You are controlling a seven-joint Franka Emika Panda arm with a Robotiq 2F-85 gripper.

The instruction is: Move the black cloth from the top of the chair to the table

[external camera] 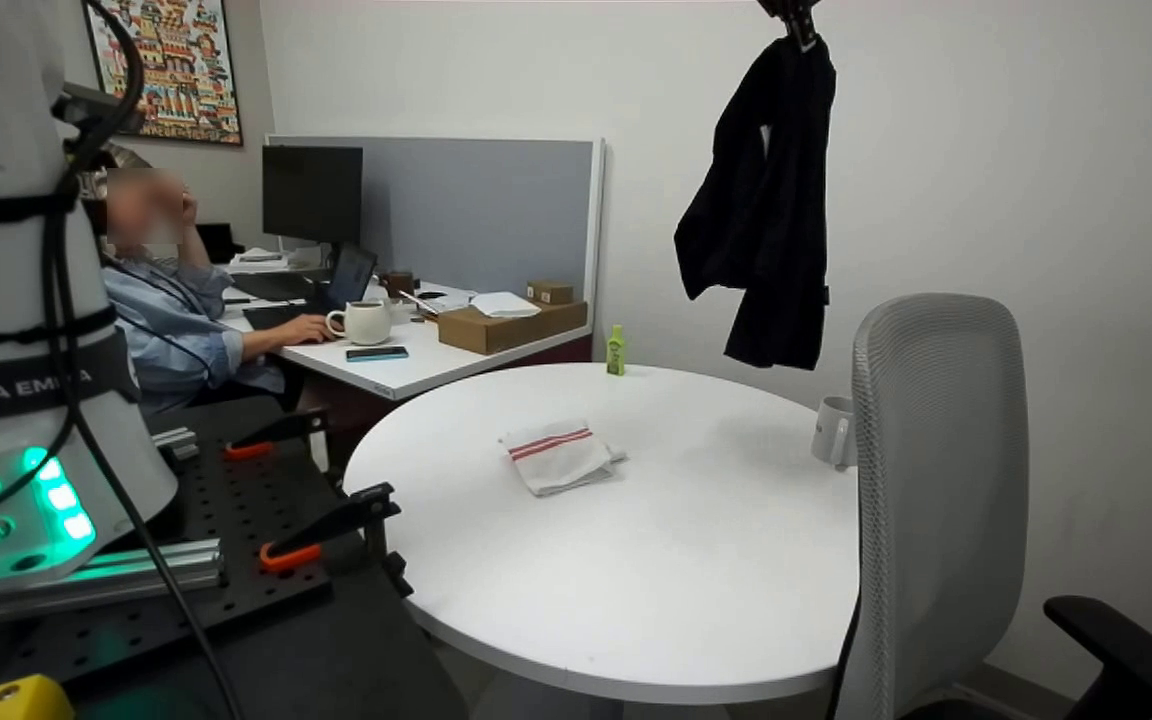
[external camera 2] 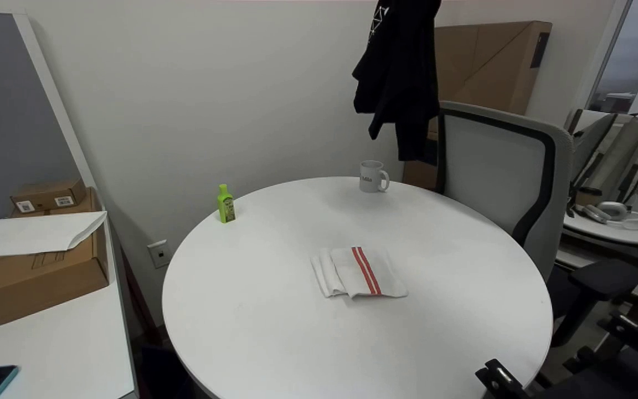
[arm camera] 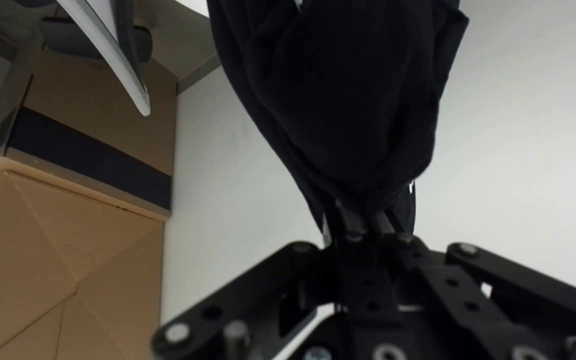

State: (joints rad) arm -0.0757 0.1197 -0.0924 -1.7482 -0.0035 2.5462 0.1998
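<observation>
One black cloth [external camera: 774,220] is up in the air, and the gripper [arm camera: 369,225] has it, clenched on a bunched pinch of the fabric! Look at it in the wrist view: matte, soft folds swelling into a rounded pouch just past the grip. In both exterior views it hangs limp and creased, splaying into uneven tails, with a white print [external camera 2: 378,19] of thin lines near the top in an exterior view. The lower hem is clear of the table [external camera: 636,580] and apart from the chair [external camera: 946,480]; over the tabletop or just beyond the rim, I can't tell.

And what a spread of surfaces below! The table is a broad, smooth white round. The chair has a tall, fine-textured grey backrest with rounded corners, and a smooth black armrest [external camera: 1136,645] juts out low. On the tabletop, a folded white towel [external camera 2: 366,271], two red stripes across it, its edges a little rumpled. Near the rim, a slim lime-green bottle [external camera 2: 226,205], upright; farther round, a pale cylindrical mug [external camera 2: 370,178] with a looped handle. In the wrist view, brown cardboard [arm camera: 33,280], flat-faced and seamed, stands at one side, crossed by a dark band.
</observation>
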